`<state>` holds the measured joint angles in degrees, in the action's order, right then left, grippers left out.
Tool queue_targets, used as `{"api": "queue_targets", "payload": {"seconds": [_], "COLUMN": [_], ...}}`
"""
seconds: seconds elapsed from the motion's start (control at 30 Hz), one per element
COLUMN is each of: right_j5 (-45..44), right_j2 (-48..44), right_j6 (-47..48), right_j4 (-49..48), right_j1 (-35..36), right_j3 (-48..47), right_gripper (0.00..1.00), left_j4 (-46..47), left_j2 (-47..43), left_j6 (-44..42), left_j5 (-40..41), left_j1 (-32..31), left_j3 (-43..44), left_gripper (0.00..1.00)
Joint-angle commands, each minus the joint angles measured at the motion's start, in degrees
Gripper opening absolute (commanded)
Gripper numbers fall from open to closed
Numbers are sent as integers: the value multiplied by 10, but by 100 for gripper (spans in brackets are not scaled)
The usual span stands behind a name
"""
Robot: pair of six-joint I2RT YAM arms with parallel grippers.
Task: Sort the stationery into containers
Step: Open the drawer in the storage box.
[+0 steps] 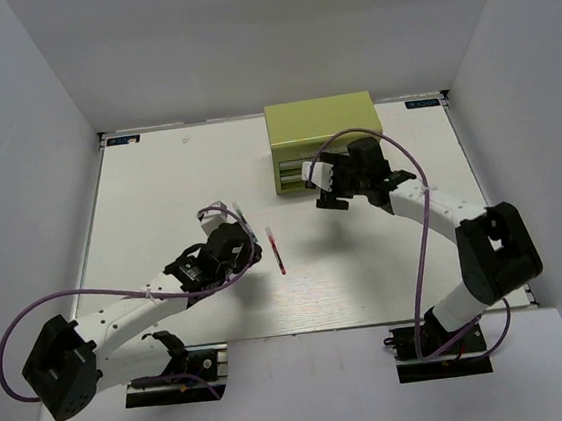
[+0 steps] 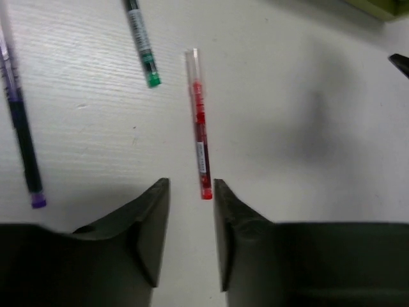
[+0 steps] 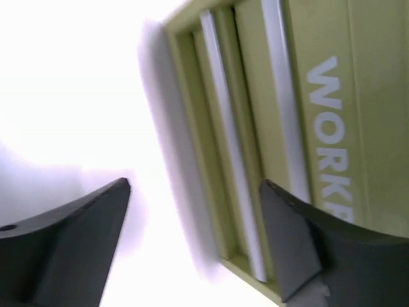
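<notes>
- I see my left gripper (image 2: 192,187) parted and empty, with one end of the red pen (image 2: 199,125) at its mouth.
- My right gripper (image 3: 195,188) gapes wide, empty, facing the green drawer chest (image 3: 255,96).

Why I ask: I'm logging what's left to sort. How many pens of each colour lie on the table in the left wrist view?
Red pen: 1
Green-tipped pen: 1
Purple-tipped pen: 1
Total: 3
</notes>
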<state>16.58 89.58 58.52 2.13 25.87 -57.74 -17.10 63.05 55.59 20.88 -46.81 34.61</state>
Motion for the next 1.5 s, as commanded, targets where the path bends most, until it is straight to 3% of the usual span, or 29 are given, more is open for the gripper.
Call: {"api": "queue_targets", "payload": {"seconds": [0.0, 0.03, 0.07, 0.13, 0.17, 0.27, 0.43, 0.57, 0.6, 0.63, 0.8, 0.93, 1.1, 1.23, 1.47], "right_j5": [74, 82, 94, 106, 110, 102, 69, 54, 54, 50, -5, -65, -66, -61, -58], "right_j2": [-38, -37, -35, -37, -41, -74, -167, -216, -222, -223, -179, -124, -81, -59, -35], "right_j6": [-74, -89, -102, -152, -161, -225, -274, -314, -322, -324, -326, -326, -322, -333, -338], "right_j4": [-61, -52, -45, -38, -41, -104, -182, -212, -217, -223, -194, -172, -177, -173, -179], "right_j1": [-6, -7, -10, -17, -20, -29, -38, -46, -47, -48, -51, -61, -68, -73, -79], "right_j3": [30, 26, 13, 9, 8, 29, 65, 63, 60, 61, 25, -23, -40, -55, -74], "right_gripper": [90, 90, 90, 80, 56, 0, 0, 25, 39, 42, 43, 42, 42, 40, 39], "left_j4": [122, 140, 159, 227, 255, 383, 564, 696, 716, 732, 765, 731, 725, 668, 680], "left_j2": [-2, 6, 25, 46, 58, 122, 262, 382, 420, 437, 509, 538, 565, 571, 590], "left_j6": [-4, -4, -4, 7, 13, 46, 116, 147, 158, 173, 189, 189, 189, 189, 189], "left_j5": [-49, -49, -55, -55, -55, -55, -80, -103, -103, -98, -84, -53, -26, 3, 64], "left_j1": [2, 2, 2, 2, 2, 8, 18, 18, 18, 18, 23, 23, 23, 23, 13], "left_j3": [-13, -13, -13, -8, -8, -8, 20, 78, 85, 92, 153, 206, 234, 259, 264], "left_gripper": [40, 26, 21, 17, 15, 15, 27, 43, 52, 54, 65, 71, 72, 71, 70]}}
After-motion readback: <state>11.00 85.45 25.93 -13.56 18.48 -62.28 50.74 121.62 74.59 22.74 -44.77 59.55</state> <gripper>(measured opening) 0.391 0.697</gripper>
